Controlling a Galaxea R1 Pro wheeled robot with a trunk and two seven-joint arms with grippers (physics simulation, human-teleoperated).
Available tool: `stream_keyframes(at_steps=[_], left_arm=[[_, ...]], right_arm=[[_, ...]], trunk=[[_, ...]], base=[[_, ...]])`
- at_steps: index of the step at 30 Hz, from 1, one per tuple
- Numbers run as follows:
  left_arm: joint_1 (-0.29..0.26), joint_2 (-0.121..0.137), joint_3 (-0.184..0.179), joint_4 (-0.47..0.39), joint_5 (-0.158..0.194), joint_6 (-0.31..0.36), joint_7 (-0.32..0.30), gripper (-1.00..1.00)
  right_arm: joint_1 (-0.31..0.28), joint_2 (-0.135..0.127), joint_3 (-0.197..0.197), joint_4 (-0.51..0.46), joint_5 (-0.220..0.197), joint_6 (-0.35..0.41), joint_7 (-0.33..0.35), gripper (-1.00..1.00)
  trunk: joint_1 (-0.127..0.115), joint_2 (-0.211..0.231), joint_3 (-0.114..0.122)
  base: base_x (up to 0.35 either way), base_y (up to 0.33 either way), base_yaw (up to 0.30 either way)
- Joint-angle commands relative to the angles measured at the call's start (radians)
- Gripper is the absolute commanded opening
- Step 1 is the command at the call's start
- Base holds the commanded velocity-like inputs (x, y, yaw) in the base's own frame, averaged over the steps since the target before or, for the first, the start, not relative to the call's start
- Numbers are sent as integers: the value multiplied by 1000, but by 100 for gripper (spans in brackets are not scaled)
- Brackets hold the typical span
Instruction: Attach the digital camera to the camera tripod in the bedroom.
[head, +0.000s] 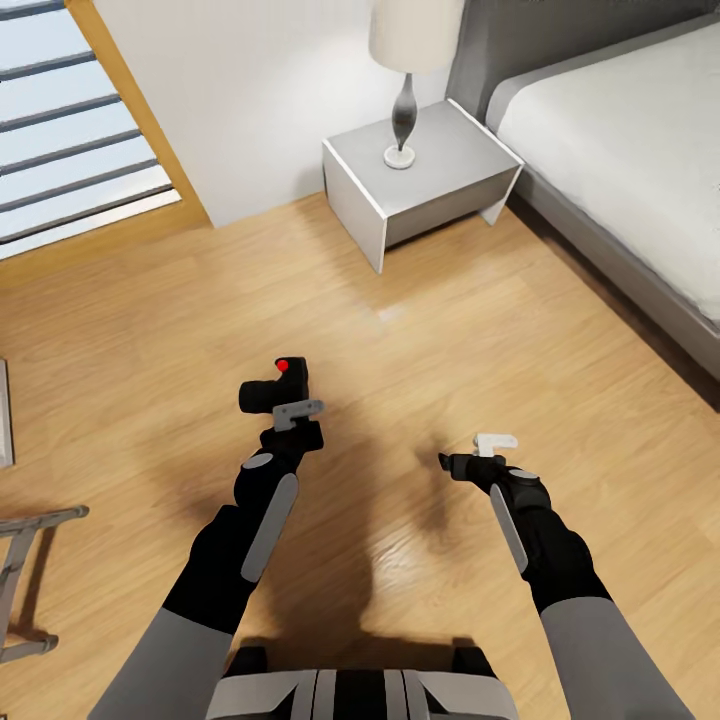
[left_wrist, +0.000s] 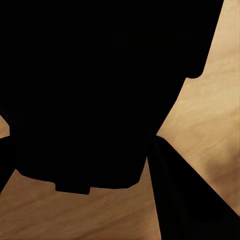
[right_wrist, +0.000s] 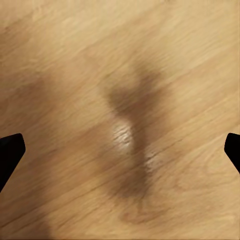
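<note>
camera (head: 281, 385) in hand: the digital camera sits clamped in left gripper (head: 292, 408), held over wood floor (head: 420, 340), well short of nightstand (head: 420, 180). right gripper (head: 452, 465) is spread apart, empty. pickup looks done; attaching to tripod not yet done.

A light wood floor (head: 420, 330) spreads across the bedroom. A grey bedside table (head: 420, 180) stands on it against the white wall, just beside the grey bed (head: 620, 170), which also rests on the boards. A lamp (head: 405, 100) with a pale shade stands on the table's top.
</note>
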Motion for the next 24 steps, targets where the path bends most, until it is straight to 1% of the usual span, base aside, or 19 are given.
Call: stream_keyframes(at_steps=[1,24], left_arm=[[-1,0,-2,-1,8,4,8,-100],[-1,0,-2,-1,8,4,8,-100]], right_arm=[[0,1,-3,-2,-2,5,4,100],[0,1,-3,-1,-3,5,4,100]], trunk=[[0,0,1],[0,0,37]], base=[[0,0,0],[0,0,0]])
